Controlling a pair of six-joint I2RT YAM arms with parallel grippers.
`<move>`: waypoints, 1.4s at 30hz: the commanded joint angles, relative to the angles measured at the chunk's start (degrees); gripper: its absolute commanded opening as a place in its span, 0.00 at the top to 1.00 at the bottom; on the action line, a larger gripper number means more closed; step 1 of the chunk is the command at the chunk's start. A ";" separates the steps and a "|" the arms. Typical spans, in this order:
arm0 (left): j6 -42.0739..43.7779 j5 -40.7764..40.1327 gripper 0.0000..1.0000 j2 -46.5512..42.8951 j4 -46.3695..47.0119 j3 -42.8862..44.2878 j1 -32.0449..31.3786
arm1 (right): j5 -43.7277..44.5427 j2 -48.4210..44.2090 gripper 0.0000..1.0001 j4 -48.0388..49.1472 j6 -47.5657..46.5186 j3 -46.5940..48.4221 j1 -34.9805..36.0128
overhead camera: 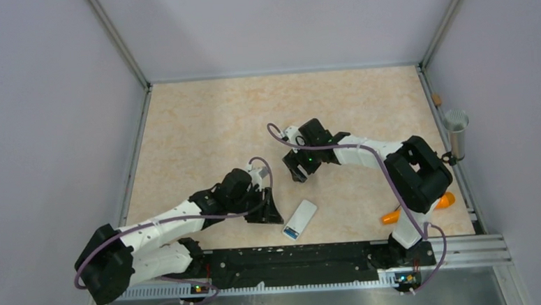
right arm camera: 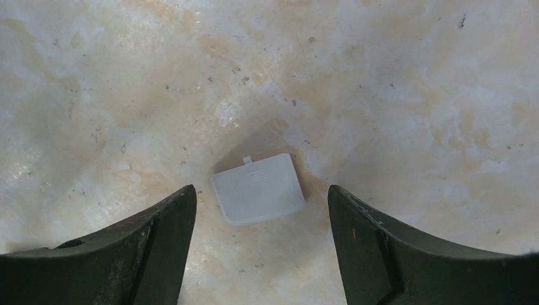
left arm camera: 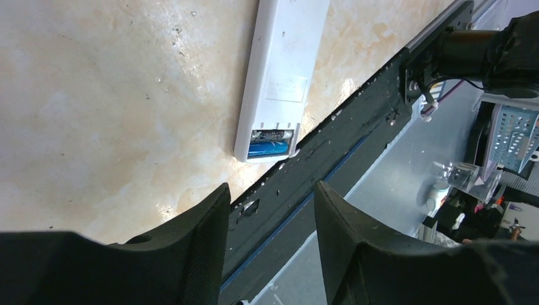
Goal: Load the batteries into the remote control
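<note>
count: you've got one remote control [overhead camera: 300,219], two batteries in its open end, dark one [left arm camera: 273,134] and blue one [left arm camera: 269,149], plus one grey cover [right arm camera: 257,189] | room: remote sits just beside the front rail [overhead camera: 294,259], cover out on bare table [overhead camera: 217,120] | arms: left gripper [left arm camera: 270,197] low beside the remote, jaws apart, empty; right gripper [right arm camera: 262,197] reaching mid-table, jaws wide either side of the cover, not touching it

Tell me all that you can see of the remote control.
The remote control is a slim white handset, plastic by its look. It lies flat on the table with its back up, at a slant, near the table's front edge. A pale label sits on the back. The battery compartment at its near end is uncovered: a dark battery and a blue battery lie in it side by side. Only the table touches it.
</note>
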 commanded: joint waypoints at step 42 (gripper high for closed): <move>-1.58 -4.90 0.34 -15.25 -1.15 -4.78 2.19 | 11.39 -2.98 0.40 0.85 3.87 -6.29 6.85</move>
